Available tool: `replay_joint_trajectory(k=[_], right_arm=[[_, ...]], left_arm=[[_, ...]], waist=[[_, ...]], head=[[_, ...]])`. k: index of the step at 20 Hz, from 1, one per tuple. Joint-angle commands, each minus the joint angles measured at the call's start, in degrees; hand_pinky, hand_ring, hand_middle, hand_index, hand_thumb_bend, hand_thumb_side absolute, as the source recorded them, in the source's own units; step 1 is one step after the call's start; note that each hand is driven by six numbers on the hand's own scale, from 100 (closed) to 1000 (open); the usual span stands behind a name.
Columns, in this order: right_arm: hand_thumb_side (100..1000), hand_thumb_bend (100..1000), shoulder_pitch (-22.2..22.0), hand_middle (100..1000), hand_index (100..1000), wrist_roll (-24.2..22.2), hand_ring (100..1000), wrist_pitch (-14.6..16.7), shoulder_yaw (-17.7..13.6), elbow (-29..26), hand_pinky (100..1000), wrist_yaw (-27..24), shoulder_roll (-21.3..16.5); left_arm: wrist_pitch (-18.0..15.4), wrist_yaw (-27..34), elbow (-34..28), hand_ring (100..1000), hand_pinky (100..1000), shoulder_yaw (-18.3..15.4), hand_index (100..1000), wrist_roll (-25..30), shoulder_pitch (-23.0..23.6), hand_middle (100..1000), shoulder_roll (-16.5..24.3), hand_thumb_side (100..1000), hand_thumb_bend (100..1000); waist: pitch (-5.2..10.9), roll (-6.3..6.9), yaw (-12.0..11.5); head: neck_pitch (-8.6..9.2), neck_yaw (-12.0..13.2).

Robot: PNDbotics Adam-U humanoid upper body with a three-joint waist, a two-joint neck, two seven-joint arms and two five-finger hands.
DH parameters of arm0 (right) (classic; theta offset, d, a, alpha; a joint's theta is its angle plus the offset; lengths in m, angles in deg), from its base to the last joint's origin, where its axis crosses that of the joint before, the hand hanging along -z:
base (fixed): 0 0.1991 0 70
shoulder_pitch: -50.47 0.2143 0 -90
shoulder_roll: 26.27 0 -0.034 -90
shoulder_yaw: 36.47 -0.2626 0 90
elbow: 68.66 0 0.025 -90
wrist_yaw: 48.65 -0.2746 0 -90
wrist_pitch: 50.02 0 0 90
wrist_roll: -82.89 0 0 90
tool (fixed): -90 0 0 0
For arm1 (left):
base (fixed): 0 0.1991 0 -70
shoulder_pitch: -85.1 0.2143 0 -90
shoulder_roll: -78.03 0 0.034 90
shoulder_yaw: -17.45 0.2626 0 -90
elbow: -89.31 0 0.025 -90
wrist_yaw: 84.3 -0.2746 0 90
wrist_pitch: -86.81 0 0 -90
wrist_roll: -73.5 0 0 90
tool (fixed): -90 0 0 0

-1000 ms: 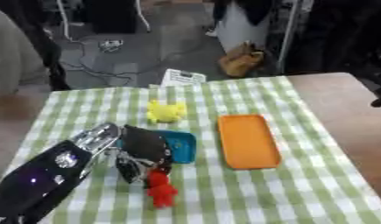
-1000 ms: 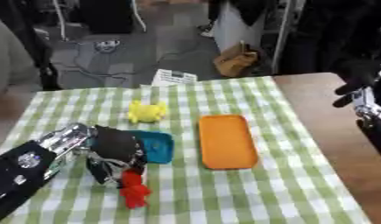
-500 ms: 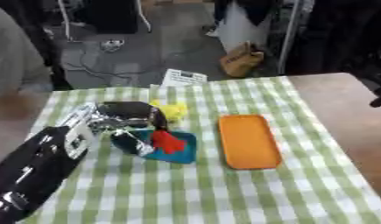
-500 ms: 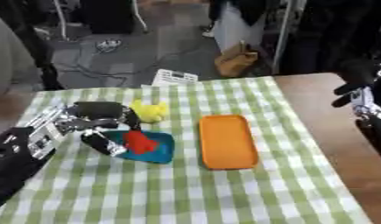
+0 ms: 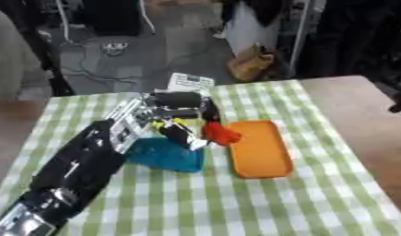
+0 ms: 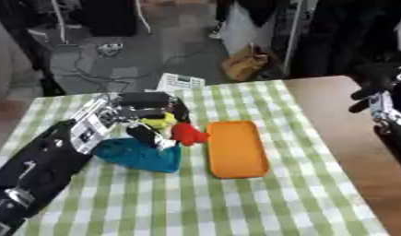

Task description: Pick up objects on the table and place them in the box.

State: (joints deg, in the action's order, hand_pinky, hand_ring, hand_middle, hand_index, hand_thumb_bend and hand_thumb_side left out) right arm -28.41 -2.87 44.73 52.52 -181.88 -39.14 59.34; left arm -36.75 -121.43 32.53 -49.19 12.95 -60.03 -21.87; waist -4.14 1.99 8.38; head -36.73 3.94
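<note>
I have my left hand (image 5: 177, 120) curled around a small red toy (image 5: 220, 133), holding it just beside the left edge of the orange tray (image 5: 258, 148) that lies on the green checked tablecloth (image 5: 316, 198). A yellow toy (image 6: 160, 120) sits left of the tray, partly hidden behind my fingers, and a blue object (image 5: 165, 156) lies on the cloth near the tray's left side. My right hand (image 6: 379, 104) shows well to the right of the tray at the frame edge, and I cannot tell how its fingers are set.
</note>
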Motion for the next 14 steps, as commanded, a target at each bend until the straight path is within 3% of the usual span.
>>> replay_joint_trajectory(k=[1, 6, 7, 9, 14], right_arm=[[684, 100, 0.9, 733, 748, -0.3, 588, 0.2, -0.2, -1.4, 517, -0.5, -0.4], [684, 100, 1.1, 733, 748, -0.4, 588, 0.2, -0.1, -1.4, 517, -0.7, -0.2], [684, 100, 1.1, 733, 748, -0.5, 587, 0.2, -0.1, -1.4, 517, -0.7, -0.1], [684, 100, 1.1, 733, 748, -0.5, 587, 0.2, 0.0, -1.4, 517, -0.8, 0.0], [684, 100, 1.3, 733, 748, -0.6, 587, 0.3, 0.1, -1.4, 516, -0.9, 0.2]], left_arm=[[-18.4, -5.0, 1.3, 630, 689, -1.2, 594, 17.2, -1.6, 523, -2.6, 260, 106], [-18.4, -15.9, 3.3, 651, 709, -2.8, 601, 10.7, -1.0, 532, -5.0, 276, 196], [-18.4, -19.6, 3.5, 669, 723, -3.5, 614, 8.1, -0.9, 545, -5.5, 296, 276], [-18.4, -28.4, 4.1, 684, 736, -4.6, 625, 1.6, -0.5, 557, -6.4, 313, 320], [-18.4, -48.6, 8.5, 691, 736, -7.1, 632, -15.5, 0.5, 564, -8.5, 315, 324]], waist=[[1.23, -0.50, 0.2], [1.13, -0.60, 0.4], [1.10, -0.65, 0.5], [1.04, -0.70, 0.5], [0.93, -0.87, 0.7]], head=[[0.75, 0.1], [0.78, 0.2], [0.78, 0.2], [0.80, 0.3], [1.10, 0.2]])
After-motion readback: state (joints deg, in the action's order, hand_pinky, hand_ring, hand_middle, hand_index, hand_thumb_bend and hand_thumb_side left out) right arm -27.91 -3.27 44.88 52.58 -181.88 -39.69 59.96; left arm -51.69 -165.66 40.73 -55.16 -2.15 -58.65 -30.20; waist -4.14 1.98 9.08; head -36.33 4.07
